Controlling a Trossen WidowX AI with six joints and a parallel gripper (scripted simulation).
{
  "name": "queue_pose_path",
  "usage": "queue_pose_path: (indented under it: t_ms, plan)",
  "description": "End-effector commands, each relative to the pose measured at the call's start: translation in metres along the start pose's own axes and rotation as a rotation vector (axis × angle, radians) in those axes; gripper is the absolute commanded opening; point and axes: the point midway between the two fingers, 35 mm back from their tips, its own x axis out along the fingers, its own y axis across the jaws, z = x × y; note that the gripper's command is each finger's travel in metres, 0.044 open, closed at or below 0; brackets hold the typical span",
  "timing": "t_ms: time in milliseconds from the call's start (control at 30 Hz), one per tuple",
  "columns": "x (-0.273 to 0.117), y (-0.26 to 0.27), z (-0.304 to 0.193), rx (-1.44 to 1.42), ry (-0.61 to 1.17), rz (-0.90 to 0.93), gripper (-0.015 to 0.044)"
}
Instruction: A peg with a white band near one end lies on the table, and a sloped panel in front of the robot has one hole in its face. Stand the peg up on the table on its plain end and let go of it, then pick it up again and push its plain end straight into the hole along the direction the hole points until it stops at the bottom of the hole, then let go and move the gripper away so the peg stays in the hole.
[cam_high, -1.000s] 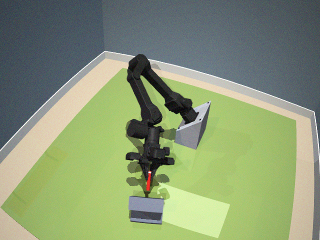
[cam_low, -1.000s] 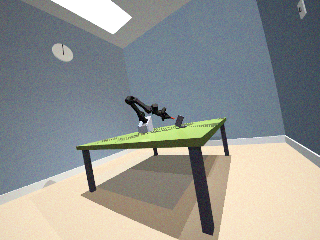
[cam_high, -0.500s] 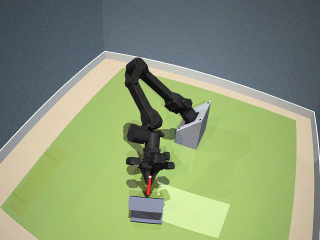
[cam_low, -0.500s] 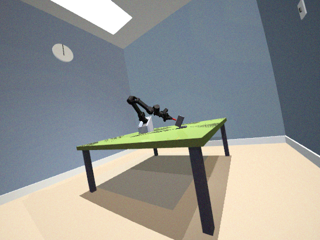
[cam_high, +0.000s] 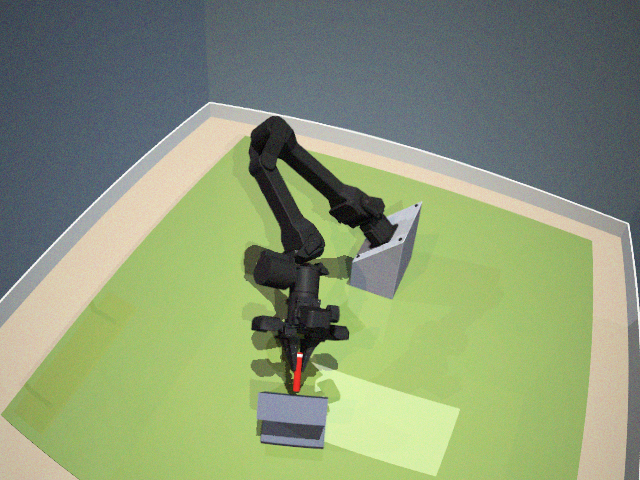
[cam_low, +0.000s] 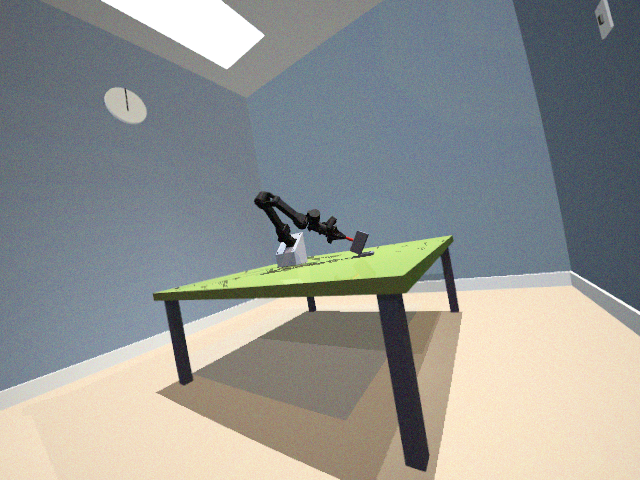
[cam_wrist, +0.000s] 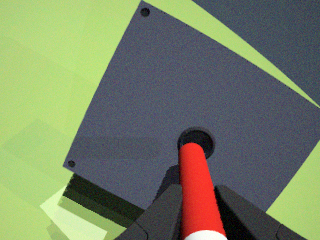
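Observation:
My gripper (cam_high: 298, 367) (cam_low: 345, 238) (cam_wrist: 201, 192) is shut on the red peg (cam_high: 297, 379) (cam_low: 351, 239) (cam_wrist: 194, 165), near its white-banded end. The peg is held above the table, tilted, with its plain end toward the sloped panel (cam_high: 292, 407) (cam_low: 360, 242) (cam_wrist: 125, 95). In the wrist view the plain end overlaps the lower left part of the dark round hole (cam_wrist: 204, 140). I cannot tell whether the tip touches the face or has entered the hole. The hole does not show in either the top or the exterior view.
The panel stands on a flat base (cam_high: 292, 442) (cam_low: 368, 253) on the green table (cam_high: 170, 310) (cam_low: 330, 273). The arm's grey wedge-shaped mount (cam_high: 385, 268) (cam_low: 293, 257) stands behind the gripper. Small dark dots (cam_wrist: 145, 12) (cam_wrist: 71, 163) mark the panel's corners.

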Motion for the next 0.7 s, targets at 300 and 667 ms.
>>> queue_pose_path:
  t_ms: [300, 667]
  plan:
    - [-0.0003, -0.0017, 0.0014, 0.0, 0.0, 0.001, 0.0]
    - [-0.0002, -0.0047, 0.0032, 0.0, 0.0, 0.0, 0.0]
